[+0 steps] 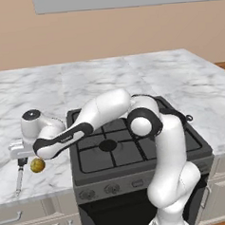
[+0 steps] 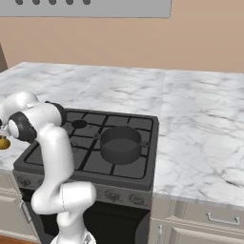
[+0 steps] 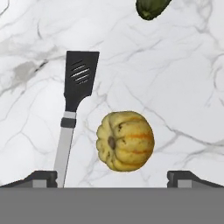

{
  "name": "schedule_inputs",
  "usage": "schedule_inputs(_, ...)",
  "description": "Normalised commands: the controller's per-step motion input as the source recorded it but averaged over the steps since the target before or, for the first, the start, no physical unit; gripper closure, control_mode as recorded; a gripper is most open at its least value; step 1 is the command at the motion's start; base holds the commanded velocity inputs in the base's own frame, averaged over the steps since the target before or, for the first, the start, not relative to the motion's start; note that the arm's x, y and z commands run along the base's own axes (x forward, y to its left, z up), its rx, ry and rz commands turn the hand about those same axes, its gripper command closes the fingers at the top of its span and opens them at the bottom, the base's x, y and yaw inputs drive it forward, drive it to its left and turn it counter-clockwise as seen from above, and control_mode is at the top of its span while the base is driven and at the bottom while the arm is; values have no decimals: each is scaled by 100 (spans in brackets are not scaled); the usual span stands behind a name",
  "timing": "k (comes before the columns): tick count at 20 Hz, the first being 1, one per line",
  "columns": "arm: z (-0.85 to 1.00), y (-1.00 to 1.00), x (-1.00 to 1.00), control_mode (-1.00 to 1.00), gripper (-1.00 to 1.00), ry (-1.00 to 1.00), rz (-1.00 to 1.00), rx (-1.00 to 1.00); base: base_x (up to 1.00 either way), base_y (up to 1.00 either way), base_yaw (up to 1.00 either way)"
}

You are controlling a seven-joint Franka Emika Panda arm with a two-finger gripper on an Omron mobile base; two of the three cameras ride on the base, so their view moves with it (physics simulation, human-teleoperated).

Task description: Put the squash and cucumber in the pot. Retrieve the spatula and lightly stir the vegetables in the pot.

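The squash [image 3: 125, 140], ribbed and yellow-tan, lies on the marble counter directly below my open gripper [image 3: 113, 178], between its two spread fingertips and untouched. The spatula [image 3: 75, 96] lies left of it, black slotted blade away from me and grey handle running back past my left fingertip. The dark green cucumber [image 3: 151, 8] shows at the top edge. In the left base view my gripper [image 1: 23, 156] hovers over the counter left of the stove, with the squash [image 1: 37, 165] and spatula [image 1: 19, 177] just below. The dark pot [image 2: 120, 143] sits on the stove's right front burner.
The black gas stove [image 1: 112, 152] with grates stands to the right of the gripper, and my arm reaches across it. Marble counter [image 2: 205, 133] spreads on both sides. The counter's front edge runs close to the spatula handle.
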Motion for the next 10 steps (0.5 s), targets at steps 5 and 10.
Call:
schedule_inputs(5,-8,-30,7,-100,-100,0,2,0,0,0,0)
schedule_inputs(10,-27,-13,0,-100,-100,3,6,0,0,0,0)
